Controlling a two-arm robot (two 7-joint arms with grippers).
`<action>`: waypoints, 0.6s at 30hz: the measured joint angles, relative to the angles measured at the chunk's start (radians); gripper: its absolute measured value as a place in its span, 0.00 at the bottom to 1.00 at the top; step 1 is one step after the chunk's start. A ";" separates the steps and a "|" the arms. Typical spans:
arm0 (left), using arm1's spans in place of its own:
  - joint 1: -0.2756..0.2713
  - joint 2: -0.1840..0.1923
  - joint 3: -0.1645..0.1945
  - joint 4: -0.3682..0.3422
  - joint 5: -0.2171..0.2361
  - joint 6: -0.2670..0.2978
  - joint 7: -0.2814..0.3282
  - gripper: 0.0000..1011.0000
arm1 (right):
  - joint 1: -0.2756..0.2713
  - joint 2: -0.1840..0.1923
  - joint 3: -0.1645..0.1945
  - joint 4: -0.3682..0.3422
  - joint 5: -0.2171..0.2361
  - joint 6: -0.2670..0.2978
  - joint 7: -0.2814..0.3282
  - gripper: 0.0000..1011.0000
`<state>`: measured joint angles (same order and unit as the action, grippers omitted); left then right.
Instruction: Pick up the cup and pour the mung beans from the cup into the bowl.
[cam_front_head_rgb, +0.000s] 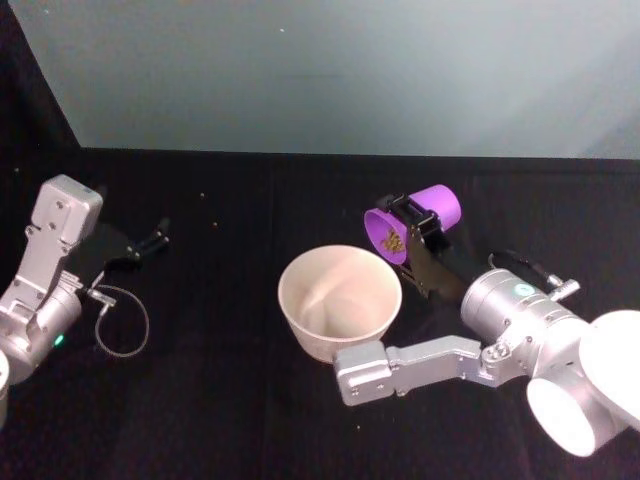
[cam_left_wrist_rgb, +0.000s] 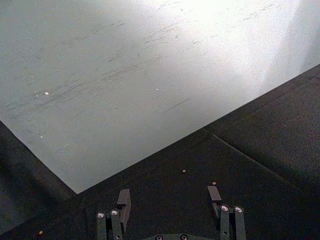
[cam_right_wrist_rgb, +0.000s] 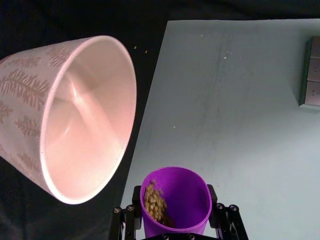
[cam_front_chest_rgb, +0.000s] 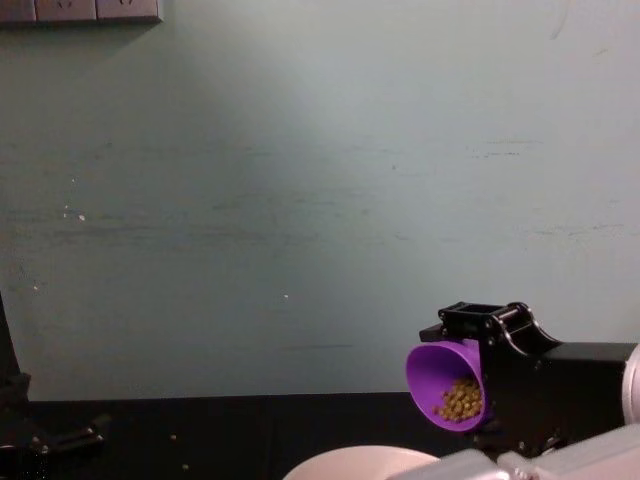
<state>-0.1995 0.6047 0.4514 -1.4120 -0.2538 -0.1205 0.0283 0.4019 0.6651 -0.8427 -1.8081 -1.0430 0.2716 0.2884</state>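
Black-draped bench (cam_front_head_rgb: 220, 420) before pale teal wall (cam_front_head_rgb: 330, 70), stray grains (cam_left_wrist_rgb: 183, 171) on it, left end effector (cam_left_wrist_rgb: 169, 200) spread wide, right end effector (cam_front_head_rgb: 408, 228) gripping purple cup (cam_front_head_rgb: 440, 205) tipped near far rim of the bowl (cam_front_head_rgb: 345, 285), mung beans (cam_front_head_rgb: 391, 240) at its mouth

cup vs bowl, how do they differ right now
The cup is bright purple and narrow; the bowl is pale pinkish-white and much wider. The cup is tipped on its side in the right gripper, above the table; the bowl stands upright on the table. The cup holds mung beans near its lip; the bowl is empty. Both are round and open-topped.
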 joint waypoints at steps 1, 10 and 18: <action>0.000 0.000 0.000 0.000 0.000 0.000 0.000 0.99 | 0.000 0.000 -0.002 0.000 -0.008 0.001 0.001 0.73; 0.000 0.000 0.000 0.000 0.000 0.000 0.000 0.99 | -0.001 -0.008 -0.021 0.008 -0.094 0.006 0.012 0.73; 0.000 0.000 0.000 0.000 0.000 0.000 0.000 0.99 | -0.004 -0.026 -0.032 0.023 -0.148 0.003 0.021 0.73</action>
<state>-0.1995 0.6047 0.4514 -1.4119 -0.2539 -0.1206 0.0283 0.3981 0.6396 -0.8744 -1.7847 -1.1910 0.2745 0.3094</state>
